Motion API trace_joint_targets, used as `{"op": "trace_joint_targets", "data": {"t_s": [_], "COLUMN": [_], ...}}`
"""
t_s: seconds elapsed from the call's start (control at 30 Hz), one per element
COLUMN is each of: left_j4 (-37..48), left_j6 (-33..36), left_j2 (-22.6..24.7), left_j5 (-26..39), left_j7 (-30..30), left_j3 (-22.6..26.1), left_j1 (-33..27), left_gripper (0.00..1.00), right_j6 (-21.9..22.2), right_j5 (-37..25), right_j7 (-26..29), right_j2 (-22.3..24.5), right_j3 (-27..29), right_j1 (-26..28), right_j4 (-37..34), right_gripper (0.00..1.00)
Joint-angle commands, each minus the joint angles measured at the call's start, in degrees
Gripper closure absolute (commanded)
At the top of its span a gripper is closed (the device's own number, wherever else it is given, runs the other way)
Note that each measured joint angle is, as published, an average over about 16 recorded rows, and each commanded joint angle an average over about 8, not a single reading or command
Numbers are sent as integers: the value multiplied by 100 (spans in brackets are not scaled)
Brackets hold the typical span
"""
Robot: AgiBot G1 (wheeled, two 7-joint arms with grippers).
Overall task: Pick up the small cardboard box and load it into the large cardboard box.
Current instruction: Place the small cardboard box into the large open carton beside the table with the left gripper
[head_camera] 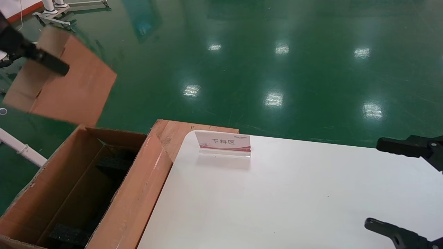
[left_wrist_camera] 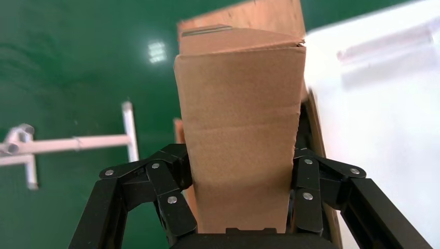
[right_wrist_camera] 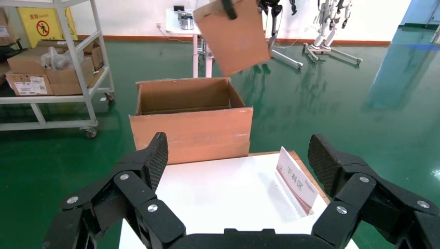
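My left gripper (head_camera: 52, 65) is shut on the small cardboard box (head_camera: 69, 86) and holds it tilted in the air, above and beyond the far end of the large cardboard box (head_camera: 138, 193). In the left wrist view the small box (left_wrist_camera: 238, 104) fills the space between the fingers (left_wrist_camera: 171, 207). The large box stands open left of the table, with black foam blocks (head_camera: 114, 164) inside. The right wrist view shows the large box (right_wrist_camera: 192, 129) with the small box (right_wrist_camera: 233, 33) hanging above it. My right gripper (head_camera: 372, 185) is open and empty over the table's right side (right_wrist_camera: 238, 155).
The white table (head_camera: 294, 200) carries a small sign stand (head_camera: 223, 143). An orange-brown wooden board (head_camera: 173, 133) lies between table and large box. A white pipe frame (head_camera: 20, 148) is left of the box. A shelf cart (right_wrist_camera: 52, 67) with cartons stands farther off.
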Motion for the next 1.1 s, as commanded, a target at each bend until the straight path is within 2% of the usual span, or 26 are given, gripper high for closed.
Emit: {"op": "trace_joint_targets", "data": {"t_s": [0.03, 0.3, 0.63, 0.83, 1.1], "left_j4": [171, 443, 621, 765, 1004], "left_j6": [13, 19, -26, -84, -201], "left_j2": [9, 112, 233, 288, 275], "left_j5": [-178, -941, -1920, -2333, -2648], "left_j7": [174, 659, 707, 788, 964], "left_j3": [290, 1710, 3382, 3958, 4265], "left_j1": [-77, -407, -465, -364, -120], "left_gripper": [100, 100, 100, 100, 100], "right_j6": [0, 2, 3, 4, 5], "right_j5": [1, 2, 5, 6, 8], "right_j7": [0, -2, -4, -5, -6], "right_j2": [0, 1, 3, 4, 5], "right_j3": [-1, -4, -7, -9, -12], "right_j1": [0, 1, 2, 2, 3], "right_j4": [0, 0, 0, 0, 0], "right_gripper": [0, 0, 0, 0, 0]}}
